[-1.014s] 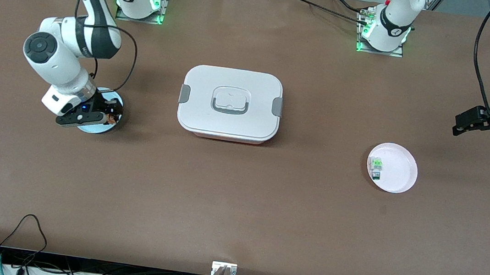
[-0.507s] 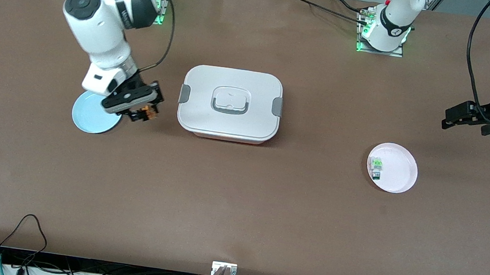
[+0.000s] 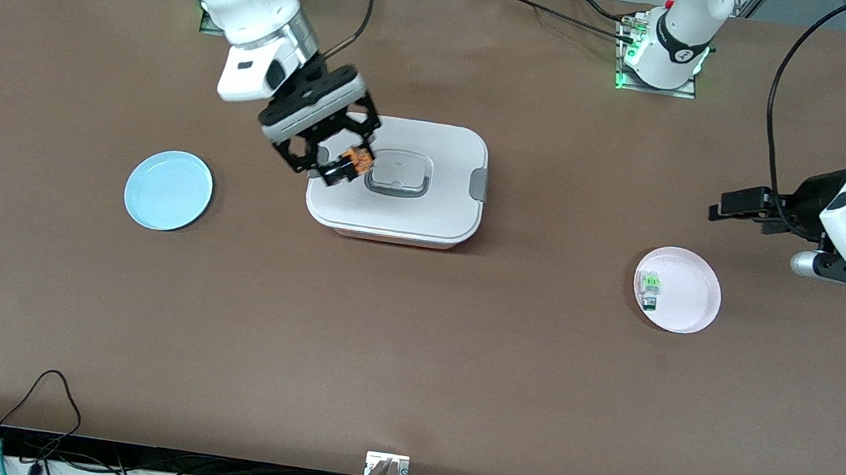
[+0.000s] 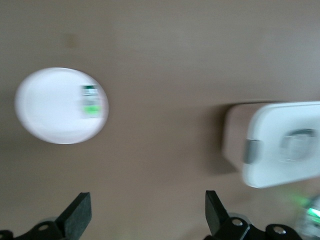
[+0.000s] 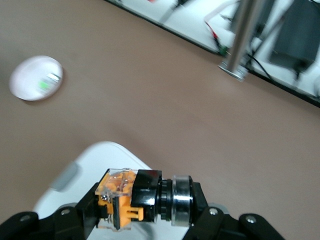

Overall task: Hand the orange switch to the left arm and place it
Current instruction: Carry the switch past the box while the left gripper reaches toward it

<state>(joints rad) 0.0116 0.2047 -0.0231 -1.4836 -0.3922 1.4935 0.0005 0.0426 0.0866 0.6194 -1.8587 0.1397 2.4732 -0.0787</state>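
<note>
**Orange switch airborne, now over the box lid – handover not yet made**

Orange switch (image 3: pixel 356 160) is clamped in the right end effector (image 3: pixel 340 158). The fingers are closed on its two ends, the orange housing against one and the silver collar against the other, clearest in the right wrist view (image 5: pixel 122 197).

Changes over the last second:
- The right end effector was down on the blue plate (image 3: pixel 168 190). It then lifted clear, and now hangs over the box (image 3: pixel 426 214), above the lid's 9 o'clock edge.
- The blue plate is bare. It sits at 9 o'clock from the box, well apart from it.
- The left end effector (image 3: pixel 737 206) has swung in from the surface's edge toward the box. It is now over bare surface (image 3: pixel 410 348) at roughly 3 o'clock from the box, and at about 1 o'clock from the pink plate (image 3: pixel 691 300).
- Its fingers are spread wide with nothing between them, as the left wrist view confirms (image 4: pixel 145 220).
- The green switch (image 3: pixel 650 286) is unmoved on the pink plate.

What it means:
- The pick is done and the carry is under way.
- The path goes over the box, not around it, so "avoiding" comes down to height. The right end effector looks well above the lid, but the actual clearance can't be read from these views.
- Both arms are converging, so the likely meeting point is in the air between the box and the pink plate.
- Most of the switch is exposed between the right fingers, so the left fingers have its middle to take hold of at the handover.
</note>
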